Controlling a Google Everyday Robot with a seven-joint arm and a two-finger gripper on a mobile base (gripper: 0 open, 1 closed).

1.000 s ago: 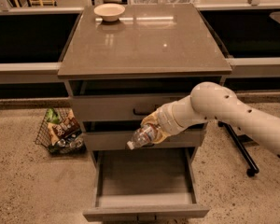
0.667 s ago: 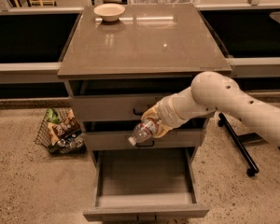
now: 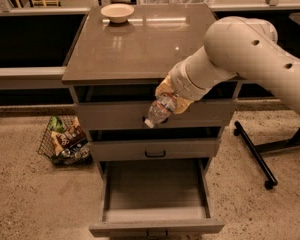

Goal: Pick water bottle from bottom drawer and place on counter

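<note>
My gripper (image 3: 169, 95) is shut on the water bottle (image 3: 158, 111), a small clear bottle with a pale cap. The bottle hangs tilted, cap down and to the left, in front of the top drawer, just below the front edge of the counter (image 3: 130, 49). My pale arm reaches in from the right and hides part of the counter's right side. The bottom drawer (image 3: 155, 189) stands pulled open below, its plain grey floor bare.
A shallow cream bowl (image 3: 117, 12) sits at the counter's back left. The middle drawer (image 3: 155, 149) is shut. A wire basket of packets (image 3: 65, 139) stands on the floor to the left. A black wheeled stand leg (image 3: 255, 156) lies on the floor at right.
My arm has risen with the bottle, from in front of the middle drawer up to the top drawer, close under the counter edge.
</note>
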